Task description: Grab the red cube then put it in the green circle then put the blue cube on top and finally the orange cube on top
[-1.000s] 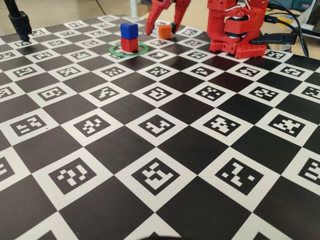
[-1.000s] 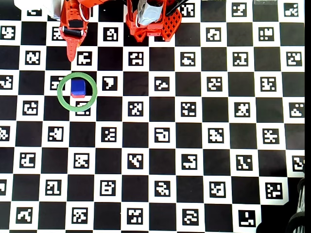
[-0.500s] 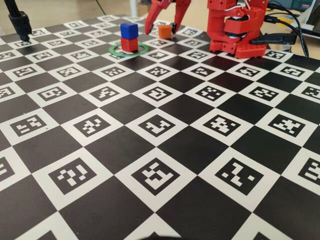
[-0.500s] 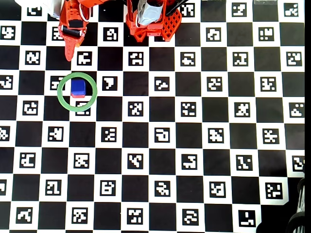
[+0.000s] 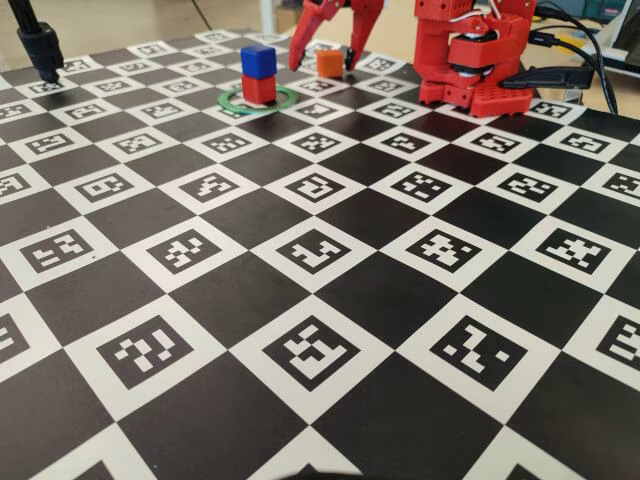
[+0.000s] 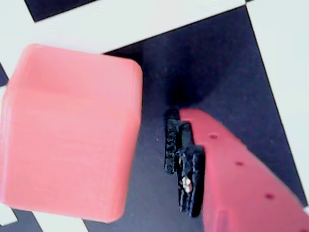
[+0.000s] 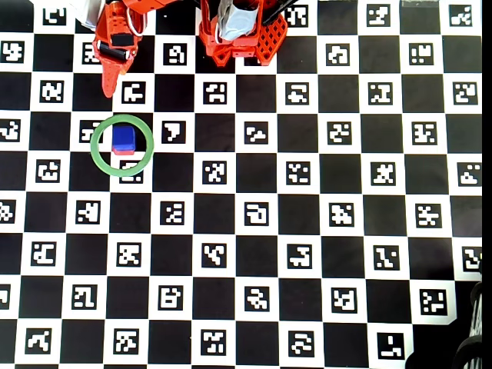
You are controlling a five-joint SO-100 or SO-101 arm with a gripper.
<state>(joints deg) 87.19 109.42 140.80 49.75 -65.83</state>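
Small matte orange cube [image 5: 329,62] on board, at 2 o'clock from thin green ring [image 5: 281,100] holding red cube [image 5: 259,89] under blue cube [image 5: 258,60]. Red gripper [image 5: 322,63] spread, straddling orange cube. Third step; next: close, lift, stack.

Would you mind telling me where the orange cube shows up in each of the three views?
Fixed view: the orange cube sits at top centre, between the open gripper fingers.
Wrist view: it fills the left half.
Overhead view: not visible; the arm covers it.
Shared landmark: the green circle, just beside the gripper.
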